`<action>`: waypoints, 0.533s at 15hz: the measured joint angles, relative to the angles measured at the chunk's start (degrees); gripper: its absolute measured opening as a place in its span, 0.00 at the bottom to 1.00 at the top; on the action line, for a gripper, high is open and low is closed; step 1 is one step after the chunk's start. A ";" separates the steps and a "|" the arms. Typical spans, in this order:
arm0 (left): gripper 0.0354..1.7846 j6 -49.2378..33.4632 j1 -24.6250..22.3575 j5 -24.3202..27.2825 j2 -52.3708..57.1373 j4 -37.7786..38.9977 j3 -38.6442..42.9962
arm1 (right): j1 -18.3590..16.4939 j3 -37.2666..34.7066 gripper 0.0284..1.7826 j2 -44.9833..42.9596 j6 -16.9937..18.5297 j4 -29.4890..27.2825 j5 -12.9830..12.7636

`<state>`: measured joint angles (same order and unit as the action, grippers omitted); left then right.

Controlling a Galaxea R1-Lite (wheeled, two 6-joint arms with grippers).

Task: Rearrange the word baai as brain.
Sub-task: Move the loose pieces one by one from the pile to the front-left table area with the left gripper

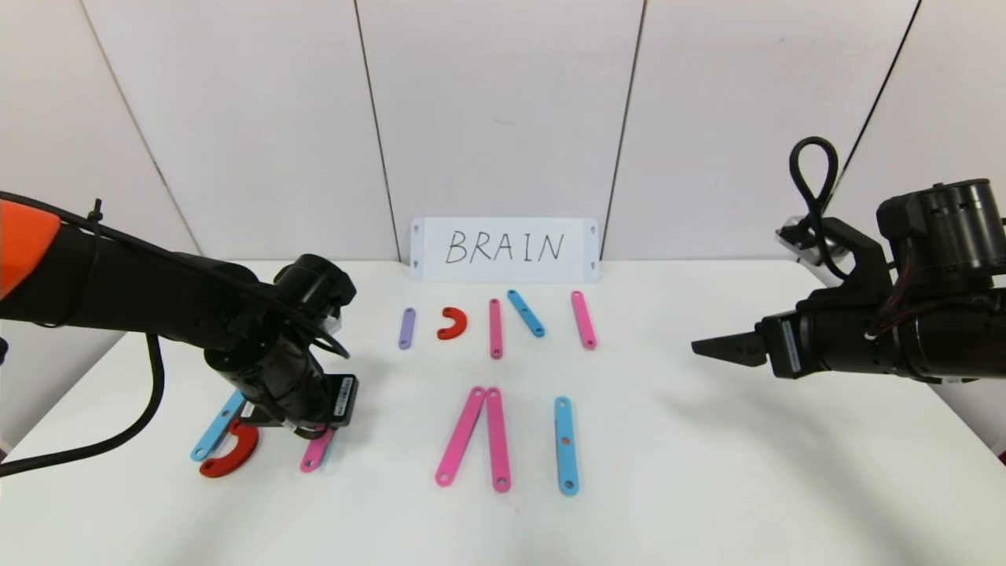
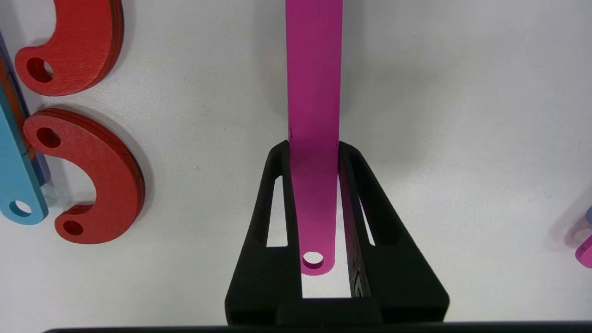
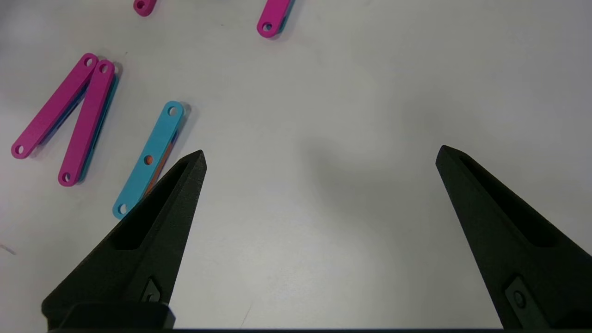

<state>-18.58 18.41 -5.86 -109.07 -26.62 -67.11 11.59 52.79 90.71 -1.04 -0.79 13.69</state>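
1. Head view: the left gripper (image 1: 314, 428) is low over the table's (image 1: 707, 472) front left, pinching a pink strip (image 1: 316, 453).
2. Left wrist view: its fingers (image 2: 277, 194) press both edges of that pink strip (image 2: 314, 138), a flat piece with a hole at its end.
3. Beside it lie two red curves (image 2: 99, 178) and a blue strip (image 1: 216, 426).
4. Two pink strips (image 1: 475, 435) meeting at the top and a blue strip (image 1: 566, 445) sit mid-table.
5. Spare pieces (image 1: 495, 327) lie before the white card (image 1: 503, 249).
6. The right gripper (image 3: 319, 185) hovers at the right, fingers spread wide.
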 joint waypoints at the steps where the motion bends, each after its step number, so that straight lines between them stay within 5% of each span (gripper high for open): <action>1: 0.15 0.00 0.11 -0.02 -0.05 -0.02 0.20 | -0.02 0.00 0.98 0.00 0.00 0.00 -0.02; 5: 0.19 0.06 0.22 -0.15 -0.24 0.06 0.30 | -0.02 0.00 0.98 0.00 0.00 0.02 0.00; 8: 0.34 0.04 0.20 -0.09 -0.60 0.04 0.30 | 0.00 0.00 0.98 0.00 0.00 0.00 0.00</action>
<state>-18.54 18.60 -5.95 -109.67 -26.59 -66.80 11.59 52.79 90.71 -1.04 -0.79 13.69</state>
